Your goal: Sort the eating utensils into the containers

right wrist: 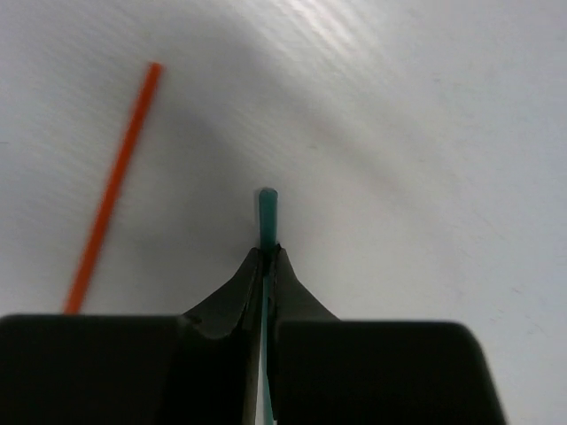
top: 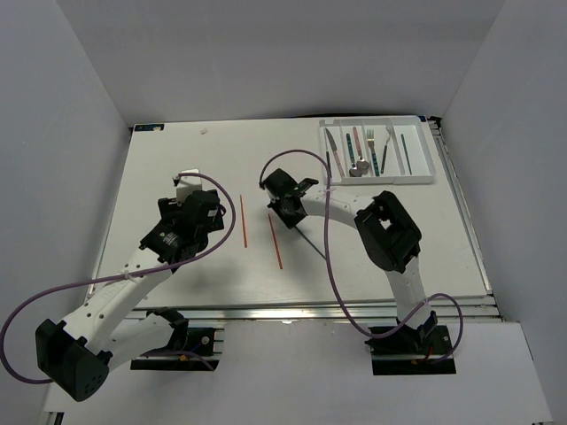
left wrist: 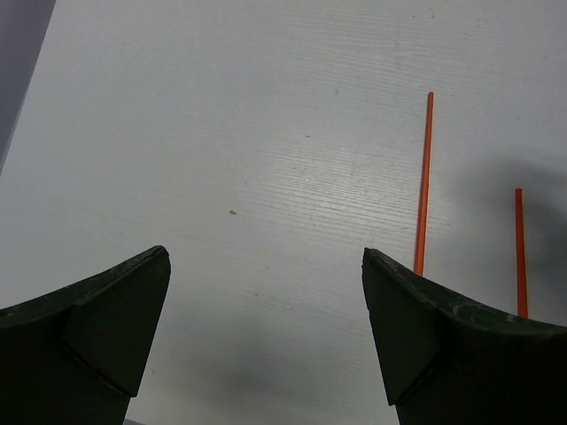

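Note:
My right gripper (top: 283,211) is shut on a thin teal-grey chopstick (right wrist: 267,206); its tip sticks out past the closed fingertips (right wrist: 257,270), low over the table. The rest of the chopstick trails toward the near right in the top view (top: 307,241). Two red chopsticks lie on the table, one (top: 243,221) to the left and one (top: 275,240) just beside the right gripper; one shows in the right wrist view (right wrist: 113,190). My left gripper (left wrist: 266,261) is open and empty above bare table, left of both red chopsticks (left wrist: 424,181) (left wrist: 520,252). In the top view the left gripper (top: 202,211) is near the table's middle left.
The white tray (top: 372,121) stands at the far right corner. Its compartments hold a knife (top: 331,146), spoons (top: 357,158), forks (top: 372,146) and a teal chopstick (top: 405,148). Grey walls close in the table on three sides.

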